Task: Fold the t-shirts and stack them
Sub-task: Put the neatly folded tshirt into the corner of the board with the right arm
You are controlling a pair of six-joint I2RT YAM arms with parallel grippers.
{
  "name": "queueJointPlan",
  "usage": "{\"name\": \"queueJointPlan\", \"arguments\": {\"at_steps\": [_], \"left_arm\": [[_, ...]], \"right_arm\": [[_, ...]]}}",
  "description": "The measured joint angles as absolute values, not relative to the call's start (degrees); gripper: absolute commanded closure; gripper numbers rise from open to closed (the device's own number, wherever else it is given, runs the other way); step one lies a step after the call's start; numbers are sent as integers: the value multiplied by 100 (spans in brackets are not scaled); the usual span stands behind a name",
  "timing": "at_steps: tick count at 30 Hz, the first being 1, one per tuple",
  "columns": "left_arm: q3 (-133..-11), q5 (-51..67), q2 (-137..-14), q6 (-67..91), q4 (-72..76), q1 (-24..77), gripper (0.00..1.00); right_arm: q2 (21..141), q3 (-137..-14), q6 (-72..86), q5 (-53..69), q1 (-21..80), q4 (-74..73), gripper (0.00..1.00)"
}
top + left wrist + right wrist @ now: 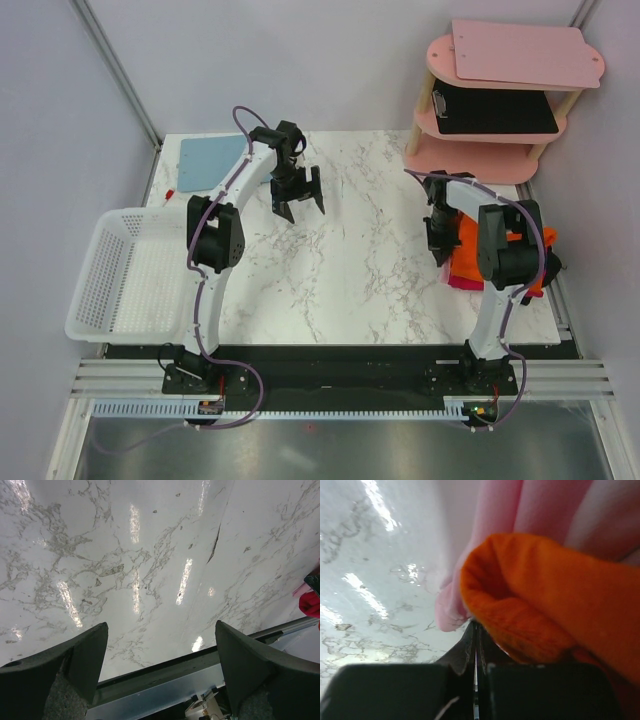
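I see the marble table [350,280], with the white basket [100,280] off its left edge. The orange t-shirt [467,238] lies on the pink t-shirt [462,283] at the right edge. The left gripper [300,212] gapes wide and empty. The right gripper [475,632] is pressed closed at the orange cloth's edge.

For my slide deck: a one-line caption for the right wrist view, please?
Right gripper shut on the edge of a bright orange cloth t-shirt above the white marble table.
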State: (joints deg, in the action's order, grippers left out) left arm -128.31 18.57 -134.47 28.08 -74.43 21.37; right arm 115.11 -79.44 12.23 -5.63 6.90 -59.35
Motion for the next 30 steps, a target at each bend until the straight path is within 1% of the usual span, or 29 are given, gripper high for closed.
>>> {"name": "queueJointPlan", "arguments": {"at_steps": [6,12,18,24,30], "left_arm": [[-12831,1857,-13447,2808,-7443,2137,6],[-12831,1861,-13450,2808,-7441,2137,6],[-12831,1872,-13465,2808,-7441,2147,6],[-12831,1914,-13496,2805,-7441,2174,6],[-12831,1916,-13498,2803,-7441,2178,5]], "right_arm": [[11345,-7686,1332,-655,469,-5900,100],[11104,-7288,1417,-711,-239,-5918,100],[11028,-7063,1455,-1236,-829,-6023,100],[11028,-7011,1490,-1664,-1002,-6114,100],[11026,-7022,1498,-1704,-1046,-6173,100]]}}
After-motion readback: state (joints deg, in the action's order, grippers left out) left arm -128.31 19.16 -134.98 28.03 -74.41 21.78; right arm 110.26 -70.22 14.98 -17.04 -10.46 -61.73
